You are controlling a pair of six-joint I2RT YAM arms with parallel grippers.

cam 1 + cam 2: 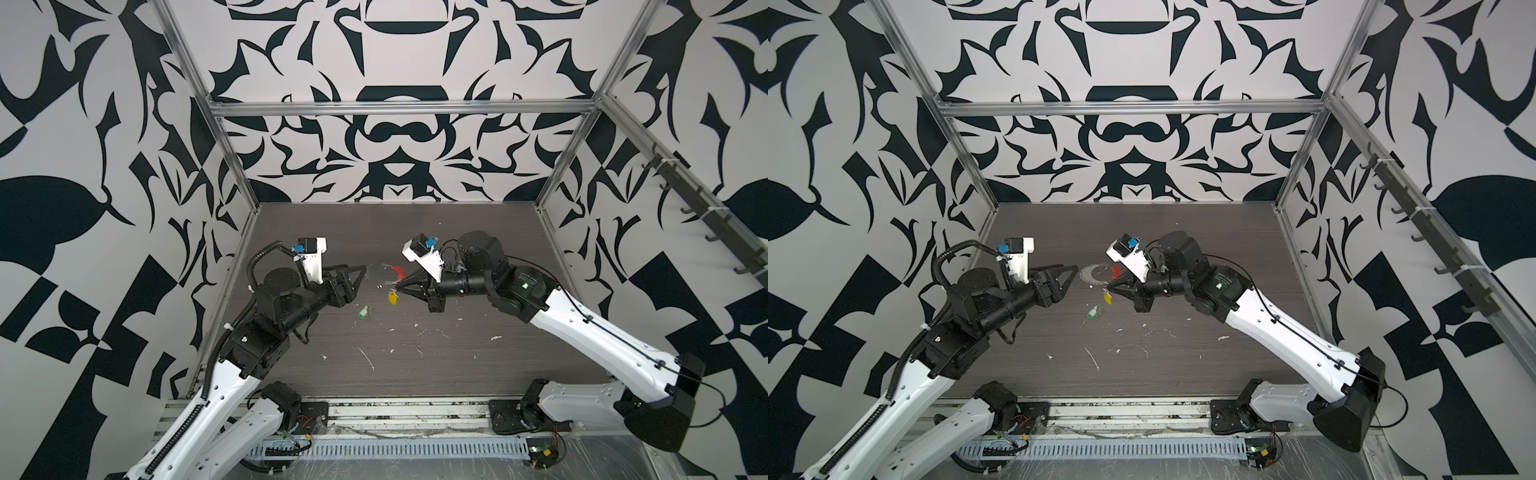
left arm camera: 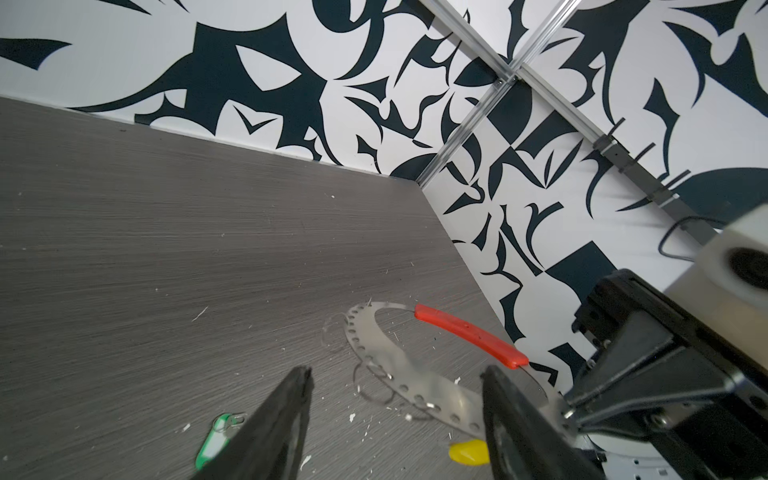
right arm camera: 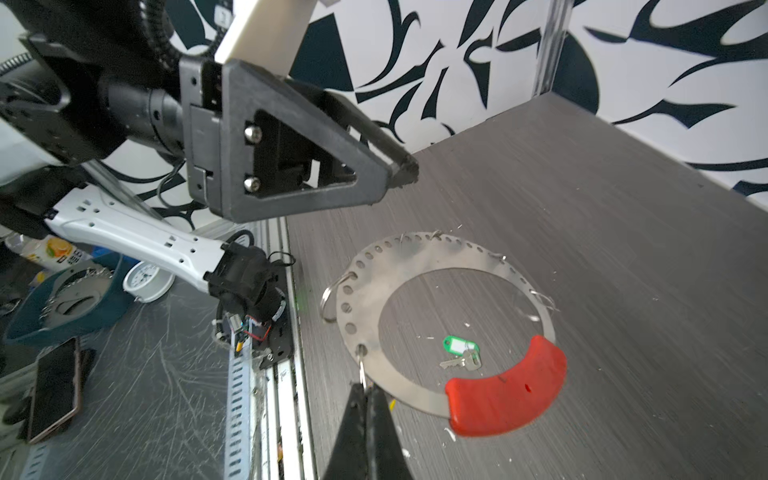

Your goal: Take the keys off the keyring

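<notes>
left gripper [image 1: 360,272]: You had its jaws spread wide with nothing between them. In the left wrist view its two black fingers [image 2: 286,419] framed the keyring from near it, without touching.
right gripper [image 1: 397,286]: You had its jaws pressed together on a small silver split ring [image 3: 362,374] that was threaded through a hole in the keyring's rim.
keyring [image 3: 361,282]: This was a large flat grey metal hoop with a row of holes round its band and a red plastic sleeve [image 3: 507,399] over one arc. It sat between your two grippers in both top views [image 1: 380,275] [image 1: 1094,276], carried only by that pinched split ring. It looked tilted and raised off the table. A second, larger silver ring [image 3: 328,299] hung from another hole in its rim.
green key [image 1: 364,311]: This was a small silver key on a green plastic tag. It lay flat on the table, apart from the keyring and nearer the front edge, between your arms. In the right wrist view it showed through the hoop's opening [image 3: 459,351].
yellow key [image 1: 392,297]: This was a small yellow plastic tag with a silvery part, just beside your right gripper's tips. I could not tell whether it hung from the pinched ring.
table [image 1: 457,249]: You were working on a dark grey wood-grain top, with white flecks [image 1: 368,359] scattered towards the front.
</notes>
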